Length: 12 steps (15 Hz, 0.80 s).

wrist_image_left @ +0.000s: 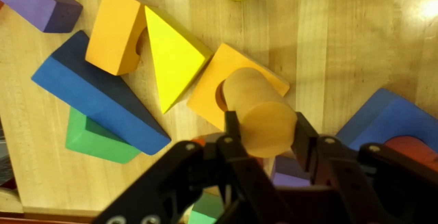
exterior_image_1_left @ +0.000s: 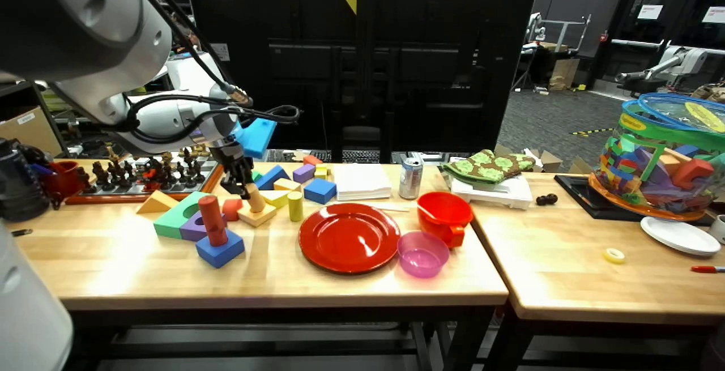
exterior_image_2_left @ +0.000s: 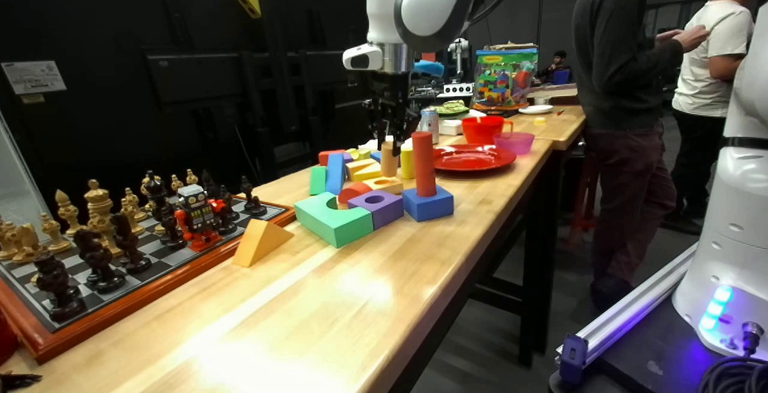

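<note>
One tan cylinder fills the gripper; clasped on both sides.

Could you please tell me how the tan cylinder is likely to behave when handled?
The tan cylinder seems likely to hold its shape, as its sides look straight in the grip of the hand. Laid down, it would probably roll, given its round body. Stood on its flat end, it might tip if nudged, being taller than wide.
</note>
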Available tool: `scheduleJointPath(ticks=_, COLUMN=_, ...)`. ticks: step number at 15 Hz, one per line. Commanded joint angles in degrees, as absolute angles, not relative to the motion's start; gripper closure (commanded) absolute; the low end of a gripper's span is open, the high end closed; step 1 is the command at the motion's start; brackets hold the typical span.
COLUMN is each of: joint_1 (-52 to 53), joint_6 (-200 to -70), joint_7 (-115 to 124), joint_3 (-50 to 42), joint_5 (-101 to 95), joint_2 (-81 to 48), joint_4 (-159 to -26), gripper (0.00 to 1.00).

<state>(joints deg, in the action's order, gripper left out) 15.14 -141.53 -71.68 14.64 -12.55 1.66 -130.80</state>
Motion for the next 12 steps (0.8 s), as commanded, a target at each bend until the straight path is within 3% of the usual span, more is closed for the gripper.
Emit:
scheduleJointPath(ticks=1, joint_1=15.26, joint_6=-141.21, joint_7=-72.66, joint_3=14.67, joint_5=-12.08, joint_2=1.51, joint_4=-130.21, gripper=0.85)
scheduleJointPath(ticks=12, joint_1=15.65, joint_6=-139.77, joint_7=-72.68, joint_3=15.40, joint_5=-12.54, joint_2=-0.97, joint_4=-127.24, gripper=0.85)
